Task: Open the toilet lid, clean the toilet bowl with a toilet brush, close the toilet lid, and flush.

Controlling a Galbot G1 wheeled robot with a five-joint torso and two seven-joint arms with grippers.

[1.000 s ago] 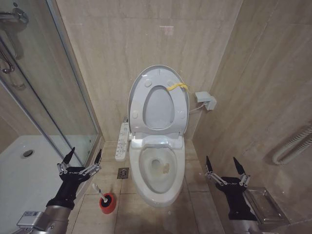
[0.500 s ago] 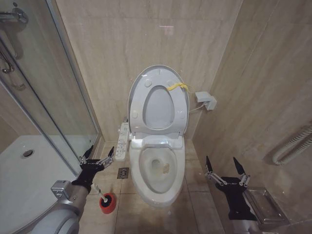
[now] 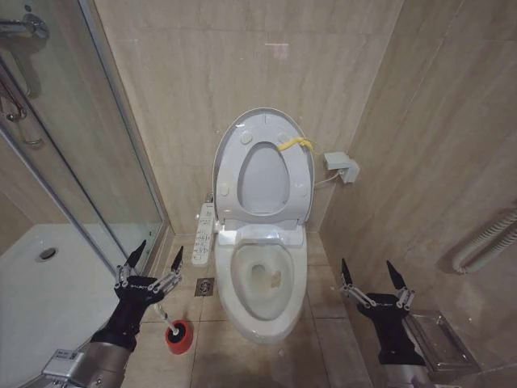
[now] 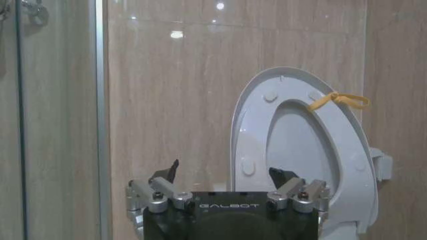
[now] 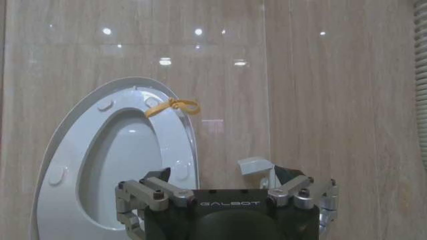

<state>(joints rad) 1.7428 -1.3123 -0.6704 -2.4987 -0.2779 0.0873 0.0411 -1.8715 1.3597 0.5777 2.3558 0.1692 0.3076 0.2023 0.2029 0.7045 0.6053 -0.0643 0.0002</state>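
The toilet lid (image 3: 262,182) stands raised against the back wall with the seat ring up in front of it and a yellow strip (image 3: 295,144) at its edge. Below it the toilet bowl (image 3: 262,311) lies uncovered. The toilet brush (image 3: 169,321) stands in its red holder (image 3: 179,337) on the floor left of the bowl. My left gripper (image 3: 159,250) hangs open just above and left of the brush handle, touching nothing. My right gripper (image 3: 367,267) is open, low on the bowl's right. From the wrists, the left gripper (image 4: 225,170) and the right gripper (image 5: 223,172) both face the lid (image 4: 253,125) (image 5: 70,145).
A glass shower screen (image 3: 89,162) and a white shower tray (image 3: 32,283) close off the left. A control panel (image 3: 203,234) hangs beside the bowl above a floor drain (image 3: 203,286). A wall box (image 3: 341,166), a ribbed pipe (image 3: 485,242) and a metal tray (image 3: 440,339) line the right.
My left arm swung right toward the bowl, then drew back a little; its gripper now sits over the brush. The right arm, lid and brush have not moved.
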